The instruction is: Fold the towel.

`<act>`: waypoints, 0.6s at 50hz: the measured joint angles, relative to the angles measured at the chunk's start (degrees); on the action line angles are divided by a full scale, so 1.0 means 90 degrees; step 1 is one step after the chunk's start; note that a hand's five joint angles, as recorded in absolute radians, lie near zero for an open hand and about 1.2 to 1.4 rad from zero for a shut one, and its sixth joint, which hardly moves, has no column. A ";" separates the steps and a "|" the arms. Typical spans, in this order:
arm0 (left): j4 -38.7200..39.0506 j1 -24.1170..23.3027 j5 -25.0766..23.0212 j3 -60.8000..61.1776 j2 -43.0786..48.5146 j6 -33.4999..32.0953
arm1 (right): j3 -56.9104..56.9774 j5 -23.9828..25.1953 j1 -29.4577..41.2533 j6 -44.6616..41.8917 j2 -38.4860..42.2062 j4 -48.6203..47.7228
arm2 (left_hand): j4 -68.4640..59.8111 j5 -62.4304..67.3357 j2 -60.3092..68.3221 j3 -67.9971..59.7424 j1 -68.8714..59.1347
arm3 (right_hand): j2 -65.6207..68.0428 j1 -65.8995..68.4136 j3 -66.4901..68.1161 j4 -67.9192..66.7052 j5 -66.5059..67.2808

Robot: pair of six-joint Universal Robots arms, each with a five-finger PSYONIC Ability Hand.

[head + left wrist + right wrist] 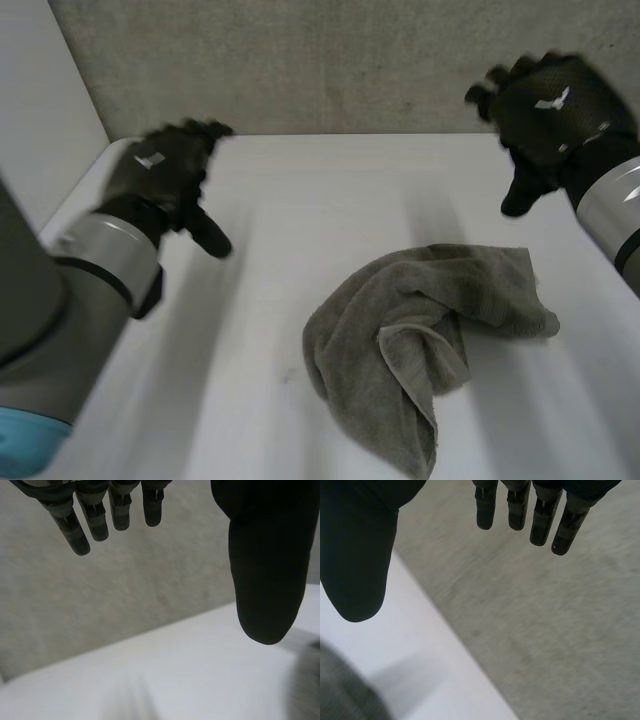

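The towel (420,330) lies on the worktop (300,200), between the two hands and nearer the right hand (550,110). The right hand hangs above the worktop, just behind the towel. The left hand (160,175) hangs over the worktop, well apart from the towel. A wall (330,60) stands beyond both hands' fingertips.

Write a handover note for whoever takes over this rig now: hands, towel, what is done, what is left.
Left hand: open, empty, raised over the table's far left.
Right hand: open, empty, raised at the far right.
Towel: crumpled heap on the table, nearer the right arm, touched by neither hand.
Done: no fold yet.
Left: flatten it, then fold.
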State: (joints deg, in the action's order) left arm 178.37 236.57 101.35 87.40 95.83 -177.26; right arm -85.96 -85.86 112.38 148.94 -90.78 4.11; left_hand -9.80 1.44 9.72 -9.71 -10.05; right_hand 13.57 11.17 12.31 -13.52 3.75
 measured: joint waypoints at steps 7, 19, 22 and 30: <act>-0.0012 -0.0578 -0.0024 -0.0019 0.1110 0.0328 | 0.0227 0.0302 -0.0273 -0.0493 0.0874 0.0964 | -0.0056 0.0000 0.0075 -0.0072 -0.0020 | 0.0000 0.0000 0.0000 0.0000 -0.0001; 0.0031 -0.0971 -0.0051 -0.0550 0.2795 0.1338 | 0.0238 0.0306 -0.0541 -0.0405 0.2557 0.0858 | -0.0040 0.0000 0.0043 -0.0055 0.0001 | 0.0000 0.0001 0.0001 0.0000 0.0000; 0.0152 -0.0981 -0.0058 -0.0847 0.3194 0.1515 | 0.0229 0.0293 -0.0521 -0.0317 0.3073 0.0328 | -0.0055 0.0001 0.0064 -0.0077 -0.0023 | 0.0162 0.0113 0.0215 -0.0150 0.0166; 0.0826 -0.1000 -0.0103 -0.1293 0.3802 0.1551 | 0.0284 0.0282 -0.0508 -0.0109 0.3517 -0.0497 | -0.2436 0.2254 0.2535 -0.2533 -0.2544 | 0.2263 0.1997 0.2380 -0.2235 0.2027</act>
State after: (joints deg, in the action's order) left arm 185.80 227.57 100.42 75.77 130.04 -163.30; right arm -83.40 -83.32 107.81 147.96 -59.13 -0.37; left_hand -31.72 21.73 32.53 -32.51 -32.95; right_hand 33.94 29.14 33.74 -33.64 22.00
